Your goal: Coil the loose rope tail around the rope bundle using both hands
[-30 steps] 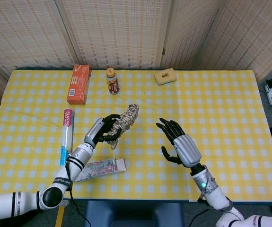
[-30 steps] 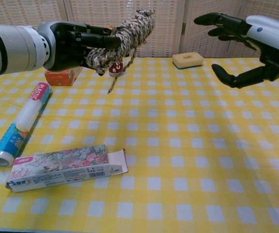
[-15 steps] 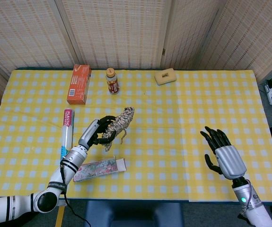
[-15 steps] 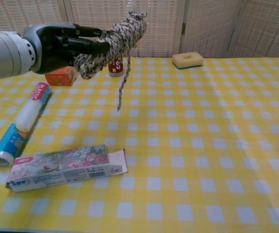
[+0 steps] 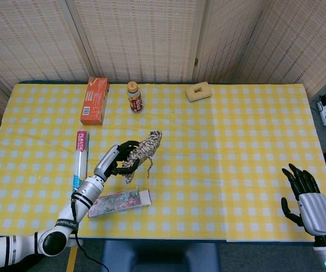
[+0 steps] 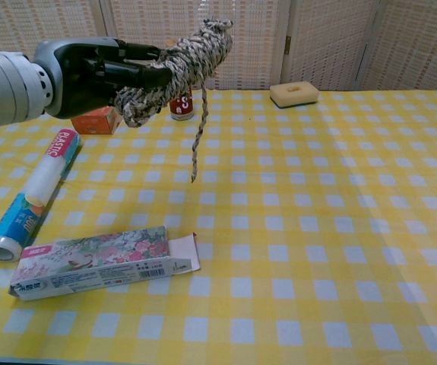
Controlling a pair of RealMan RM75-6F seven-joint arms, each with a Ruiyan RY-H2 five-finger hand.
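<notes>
Below the held rope bundle (image 6: 174, 68) — floral carton (image 6: 96, 261), plastic-wrap roll (image 6: 39, 190).

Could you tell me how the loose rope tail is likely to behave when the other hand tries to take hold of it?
The rope tail hangs straight down from the rope bundle that the left hand holds above the table, so it is probably limp and will swing when touched. Its braided surface looks rough, so it should not slip easily.
</notes>
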